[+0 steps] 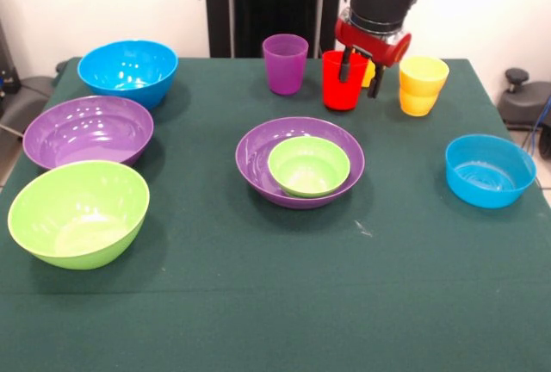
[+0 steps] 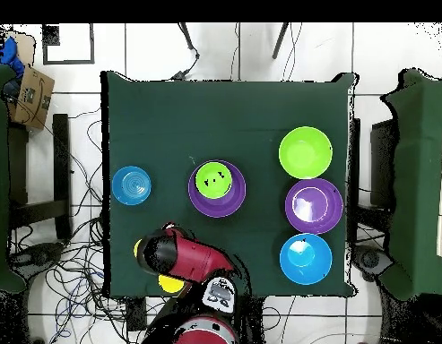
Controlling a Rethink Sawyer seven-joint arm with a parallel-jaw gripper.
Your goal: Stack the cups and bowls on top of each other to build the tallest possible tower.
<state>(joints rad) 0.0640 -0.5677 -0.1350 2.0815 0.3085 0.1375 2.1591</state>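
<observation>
The red-and-black arm's gripper (image 1: 359,71) hangs at the glossy red plastic cup (image 1: 343,80), which stands upright near the table's far edge, its long axis vertical. The fingers seem to be both outside the cup, on the front camera's side of it, though contact is hard to judge. The tower so far (a small green bowl (image 1: 308,165) nested in a large purple bowl (image 1: 258,158)) lies mid-table, nearer the camera.

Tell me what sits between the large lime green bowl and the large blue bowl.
In both views, one large purple bowl lies between the large lime green bowl and the large blue bowl; the three form a row along one table side.
</observation>
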